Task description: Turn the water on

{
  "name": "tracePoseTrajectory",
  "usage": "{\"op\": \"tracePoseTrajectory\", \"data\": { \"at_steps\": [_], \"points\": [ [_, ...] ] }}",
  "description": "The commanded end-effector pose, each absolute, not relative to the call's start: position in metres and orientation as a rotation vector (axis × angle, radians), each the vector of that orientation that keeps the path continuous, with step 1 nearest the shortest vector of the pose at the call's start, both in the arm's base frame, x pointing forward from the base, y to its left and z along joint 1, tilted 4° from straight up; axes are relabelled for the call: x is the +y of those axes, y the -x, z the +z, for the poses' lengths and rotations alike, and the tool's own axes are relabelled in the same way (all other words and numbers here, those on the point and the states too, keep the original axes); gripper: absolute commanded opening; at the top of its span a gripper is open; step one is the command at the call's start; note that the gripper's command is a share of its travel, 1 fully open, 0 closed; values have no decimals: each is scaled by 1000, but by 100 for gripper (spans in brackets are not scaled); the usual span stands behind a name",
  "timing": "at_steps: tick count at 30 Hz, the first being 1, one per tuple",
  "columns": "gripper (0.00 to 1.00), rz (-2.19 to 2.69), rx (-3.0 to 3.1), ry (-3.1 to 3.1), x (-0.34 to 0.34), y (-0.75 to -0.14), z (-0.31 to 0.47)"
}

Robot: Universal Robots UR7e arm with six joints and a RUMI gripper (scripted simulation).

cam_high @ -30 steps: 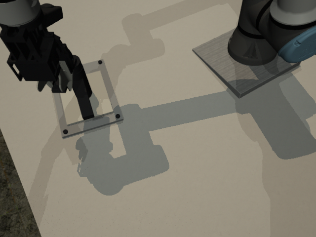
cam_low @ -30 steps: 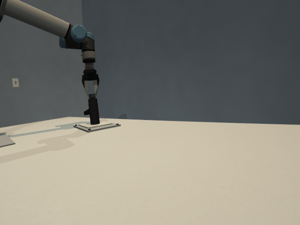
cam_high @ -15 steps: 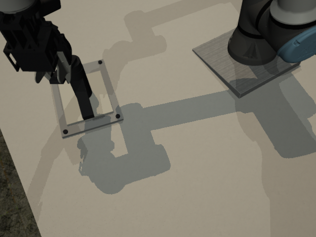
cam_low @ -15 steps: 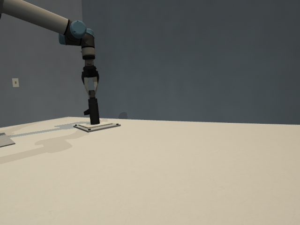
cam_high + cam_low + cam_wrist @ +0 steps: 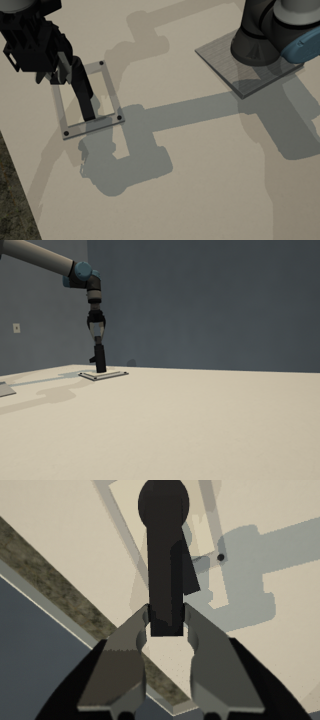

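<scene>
A black tap (image 5: 100, 359) stands upright on a grey base plate (image 5: 103, 376) with dark bolts at its corners, near the table's far left. It also shows in the top view (image 5: 83, 89) on its plate (image 5: 87, 100). Its black lever (image 5: 166, 587) rises from the top of the tap body. My gripper (image 5: 166, 604) is shut on the lever's free end, one finger on each side. In the exterior view the gripper (image 5: 97, 337) hangs straight down over the tap and pinches the lever's tip (image 5: 97, 339). A short spout (image 5: 92, 359) sticks out to the tap's left.
The arm's base (image 5: 261, 33) stands on a grey wooden mounting plate (image 5: 245, 64) at the far right of the top view. The table's edge (image 5: 15, 180) runs close to the tap's left side, with dark floor beyond. A wall stands behind.
</scene>
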State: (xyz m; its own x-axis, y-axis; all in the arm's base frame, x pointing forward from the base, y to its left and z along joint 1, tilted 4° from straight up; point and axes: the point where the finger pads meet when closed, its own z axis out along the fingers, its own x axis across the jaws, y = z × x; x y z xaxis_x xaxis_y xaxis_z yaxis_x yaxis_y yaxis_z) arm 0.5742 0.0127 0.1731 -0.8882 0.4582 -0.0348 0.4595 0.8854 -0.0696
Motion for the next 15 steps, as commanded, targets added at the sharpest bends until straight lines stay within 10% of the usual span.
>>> {"op": "tracePoseTrajectory", "data": {
  "at_steps": [1, 15],
  "points": [
    [0, -118, 3032, -738, 13, -575, 174],
    [0, -118, 3032, -738, 13, -575, 174]
  ]
}}
